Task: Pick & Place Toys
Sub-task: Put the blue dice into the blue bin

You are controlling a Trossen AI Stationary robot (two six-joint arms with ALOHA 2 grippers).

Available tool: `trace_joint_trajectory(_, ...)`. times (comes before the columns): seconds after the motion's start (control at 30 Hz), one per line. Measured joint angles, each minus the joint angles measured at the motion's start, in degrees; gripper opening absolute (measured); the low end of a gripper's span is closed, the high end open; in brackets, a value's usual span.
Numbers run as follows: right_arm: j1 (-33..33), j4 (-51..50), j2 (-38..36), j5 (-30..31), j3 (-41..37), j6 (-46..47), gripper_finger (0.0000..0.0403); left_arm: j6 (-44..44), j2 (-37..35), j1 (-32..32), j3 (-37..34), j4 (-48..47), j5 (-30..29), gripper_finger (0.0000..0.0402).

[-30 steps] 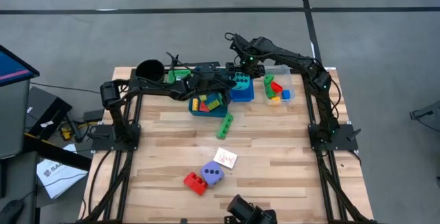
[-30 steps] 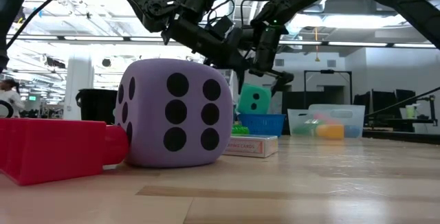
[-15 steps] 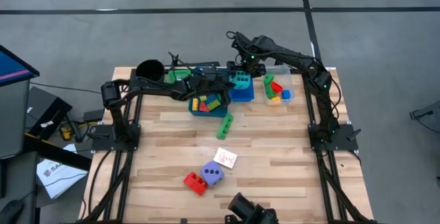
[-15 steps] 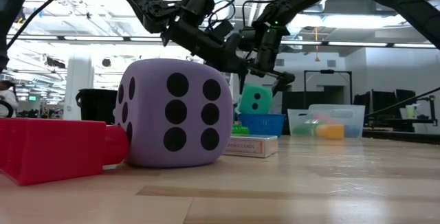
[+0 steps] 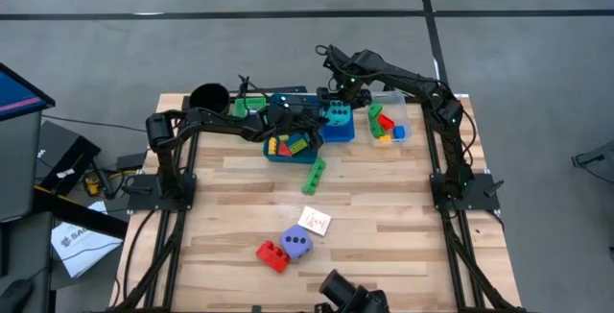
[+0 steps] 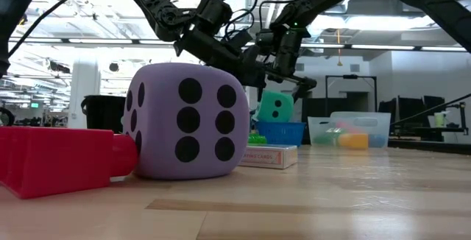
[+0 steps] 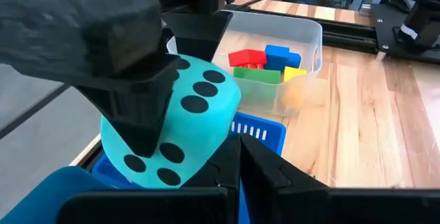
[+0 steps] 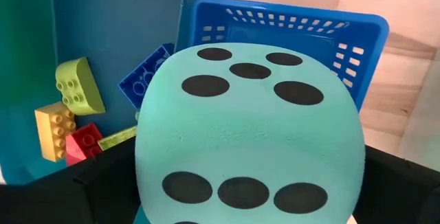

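A teal dotted dice (image 5: 338, 114) sits tilted over a small blue basket (image 5: 339, 134) at the table's far side, with my right gripper (image 5: 337, 108) open around it from above. My left gripper (image 7: 239, 161) is shut with nothing between its fingers. It reaches in nearly level over the blue tray (image 5: 284, 152) and ends right beside the dice. A purple dice (image 5: 296, 243), a red brick (image 5: 271, 254) and a white card (image 5: 316, 221) lie near the table's near edge. A green brick (image 5: 314, 174) lies mid-table. My right gripper has the teal dice between its two open fingers, one at each of two opposite side faces (image 8: 155, 172). The fingers (image 7: 130, 114) point steeply down from above. The dice is tilted with its lower part at the blue basket's rim (image 7: 265, 131); I cannot tell whether it rests there. My left gripper's shut fingertips stand by the dice's lower corner (image 7: 196, 176); I cannot tell whether they touch it.
The blue tray holds red, yellow and green bricks (image 5: 293, 144). A clear tray (image 5: 389, 126) with several bricks stands to the basket's right. A black cup (image 5: 208, 97) and a green tray (image 5: 247, 107) stand at the far left. Bare wood lies across the table's middle and right.
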Motion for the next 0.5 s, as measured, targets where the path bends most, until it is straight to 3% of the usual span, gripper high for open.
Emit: trace_joint_trajectory(0.5,0.11,-0.09,0.0,-0.07,0.0,-12.23,0.04,-0.01,0.0,0.01,0.0,-0.14,-0.22,0.0)
